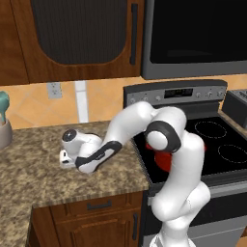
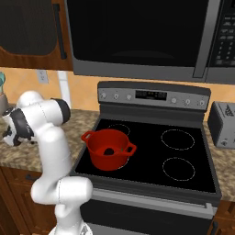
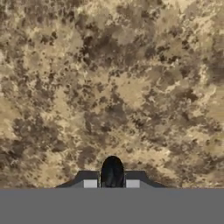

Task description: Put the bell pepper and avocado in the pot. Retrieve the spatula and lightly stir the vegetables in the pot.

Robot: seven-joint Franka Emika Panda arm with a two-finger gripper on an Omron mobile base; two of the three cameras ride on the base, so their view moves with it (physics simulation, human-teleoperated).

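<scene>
My gripper [image 3: 112,183] hangs low over the speckled granite counter [image 3: 109,87], left of the stove [image 1: 212,140]. It is shut on a narrow dark thing [image 3: 112,171] that stands up between the fingertips, by its look the spatula's dark handle. The spatula's silver head is hidden. In the left base view the hand [image 1: 65,158] points down at the counter. The red pot [image 2: 108,148] stands on the stove's front left burner, and the arm half hides the pot [image 1: 162,159] in the left base view. A dark lump, the avocado [image 2: 109,150], lies inside. I cannot make out the bell pepper.
A beige holder [image 1: 4,131] with a teal-handled utensil stands at the counter's far left. A toaster [image 2: 223,124] sits right of the stove. A microwave [image 2: 137,36] and wooden cabinets [image 1: 72,34] hang overhead. The counter's surface lies just below the hand.
</scene>
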